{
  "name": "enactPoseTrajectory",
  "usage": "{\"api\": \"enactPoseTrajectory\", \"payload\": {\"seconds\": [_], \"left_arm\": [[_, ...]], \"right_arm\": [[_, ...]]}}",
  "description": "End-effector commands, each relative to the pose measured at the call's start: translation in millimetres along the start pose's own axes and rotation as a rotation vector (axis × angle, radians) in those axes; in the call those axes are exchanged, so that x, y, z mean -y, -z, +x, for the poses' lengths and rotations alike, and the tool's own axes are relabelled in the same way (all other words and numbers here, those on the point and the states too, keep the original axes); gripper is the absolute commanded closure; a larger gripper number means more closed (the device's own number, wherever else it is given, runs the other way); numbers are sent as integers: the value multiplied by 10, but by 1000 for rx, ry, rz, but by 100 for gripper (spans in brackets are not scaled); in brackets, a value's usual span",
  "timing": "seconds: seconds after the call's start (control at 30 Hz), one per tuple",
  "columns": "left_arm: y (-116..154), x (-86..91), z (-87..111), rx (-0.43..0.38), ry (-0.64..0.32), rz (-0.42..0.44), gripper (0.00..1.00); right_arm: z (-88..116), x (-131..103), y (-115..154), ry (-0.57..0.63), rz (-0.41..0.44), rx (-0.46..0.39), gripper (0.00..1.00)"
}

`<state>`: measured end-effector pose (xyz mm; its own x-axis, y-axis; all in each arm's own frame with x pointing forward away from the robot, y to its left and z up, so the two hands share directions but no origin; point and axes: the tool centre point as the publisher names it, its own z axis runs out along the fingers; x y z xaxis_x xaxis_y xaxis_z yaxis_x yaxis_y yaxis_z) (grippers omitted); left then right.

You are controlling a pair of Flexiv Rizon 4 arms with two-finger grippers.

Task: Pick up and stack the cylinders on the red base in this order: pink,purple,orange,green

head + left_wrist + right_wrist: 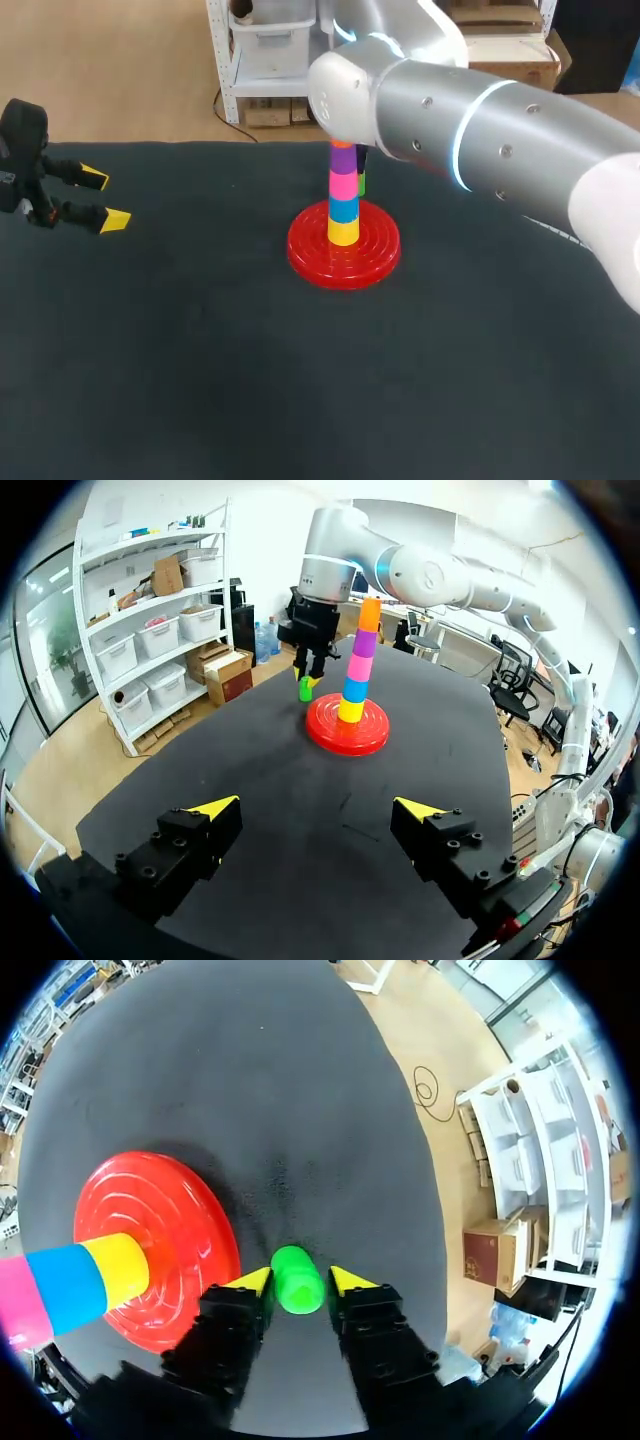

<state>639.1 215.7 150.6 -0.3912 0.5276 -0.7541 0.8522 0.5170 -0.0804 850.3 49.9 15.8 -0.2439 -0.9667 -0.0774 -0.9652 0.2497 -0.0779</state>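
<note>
On the red base [343, 252] [347, 732] [165, 1240] stands a stack of yellow, blue, pink [343, 185] [360, 666] and purple [343, 160] [365, 642] cylinders. The orange cylinder [370, 614] tops it in the left wrist view; my right arm hides it in the head view. The green cylinder [298, 1278] [305, 688] stands on the table just behind the base. My right gripper [300, 1280] [308, 678] is down over it, one yellow tip against each side. Far to the left, my left gripper [105, 200] [318, 808] is open and holds nothing.
My right arm [480, 140] reaches across the back of the table above the stack. The dark table [200, 350] stretches bare in front of the base and between the base and the left gripper.
</note>
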Motion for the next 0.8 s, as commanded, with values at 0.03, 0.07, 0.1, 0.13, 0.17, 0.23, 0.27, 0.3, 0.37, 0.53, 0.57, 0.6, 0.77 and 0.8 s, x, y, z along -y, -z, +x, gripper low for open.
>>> {"api": "enactPoseTrajectory", "payload": {"seconds": [0.03,0.07,0.1,0.13,0.17,0.23,0.27,0.3,0.37,0.53,0.57,0.6,0.77,0.8], "left_arm": [[-6,-7,16,4,-3,1,0],[-6,-7,16,4,-3,1,0],[-6,-7,16,4,-3,1,0],[-6,-7,16,4,-3,1,0],[-6,-7,16,4,-3,1,0],[-6,-7,16,4,-3,1,0],[-6,-7,16,4,-3,1,0],[-6,-7,16,4,-3,1,0],[-6,-7,16,4,-3,1,0],[-6,-7,16,4,-3,1,0],[-6,-7,16,4,-3,1,0],[-6,-7,16,4,-3,1,0],[-6,-7,16,4,-3,1,0],[-6,-7,16,4,-3,1,0]], "right_arm": [[-57,92,79,3,-258,16,100],[-59,94,127,5,-251,23,100],[-58,96,192,6,-246,36,100],[-55,93,276,10,-239,43,100],[-46,87,378,13,-230,52,100],[-24,57,692,33,-203,70,100],[-10,38,861,48,-182,73,100],[8,21,1033,65,-165,77,100],[35,-19,1374,108,-99,38,100],[66,-158,2196,217,45,17,100],[63,-191,2318,239,58,16,100],[51,-234,2439,271,62,24,100],[-39,-459,2781,388,75,-4,100],[-57,-496,2811,403,85,-20,100]]}}
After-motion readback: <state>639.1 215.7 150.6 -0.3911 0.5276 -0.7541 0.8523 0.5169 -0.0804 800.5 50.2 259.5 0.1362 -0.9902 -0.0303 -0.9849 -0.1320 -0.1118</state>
